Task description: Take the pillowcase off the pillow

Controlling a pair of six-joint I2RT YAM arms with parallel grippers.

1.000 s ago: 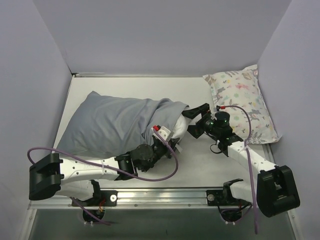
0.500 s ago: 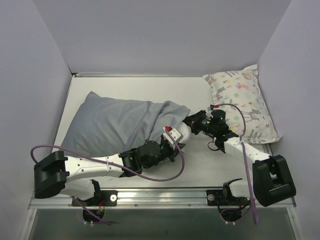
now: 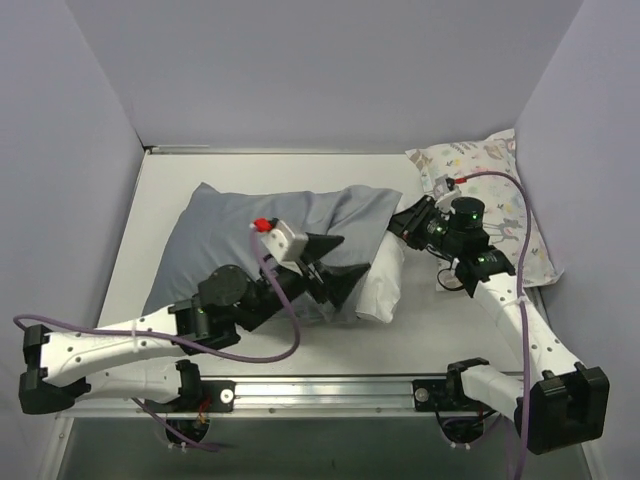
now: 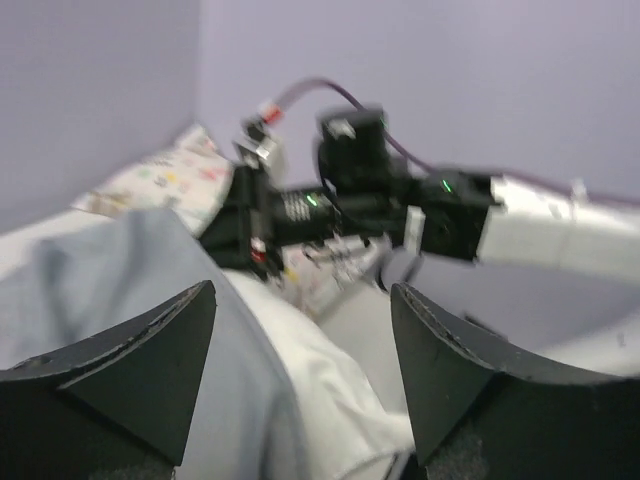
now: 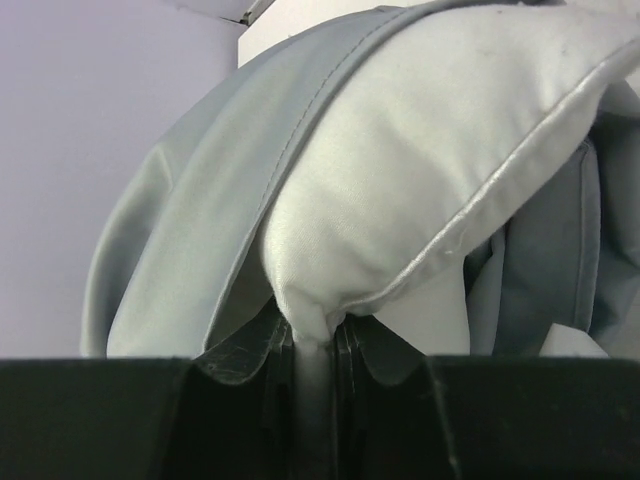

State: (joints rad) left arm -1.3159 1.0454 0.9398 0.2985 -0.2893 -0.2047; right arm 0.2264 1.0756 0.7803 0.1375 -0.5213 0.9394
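Note:
The grey pillowcase [image 3: 250, 245] covers most of the pillow [image 3: 381, 285], whose white end sticks out at the right. My right gripper [image 3: 400, 224] is shut on a corner of that white pillow, pinched between the jaws [image 5: 312, 352] in the right wrist view, where pillow [image 5: 420, 150] and pillowcase [image 5: 190, 230] hem meet. My left gripper [image 3: 338, 263] hangs open above the case's open end, holding nothing. In the left wrist view the fingers [image 4: 140, 370] stand wide apart over the pillowcase [image 4: 120, 270] and the pillow [image 4: 335, 375].
A smaller pillow printed with pastel animals [image 3: 490, 205] lies at the back right against the wall. Purple-grey walls close in the left, back and right sides. The right arm's cable loops above that printed pillow.
My left gripper has let go, opened and risen above the case. My right gripper has closed on the pillow's corner and pulled it right, baring more white.

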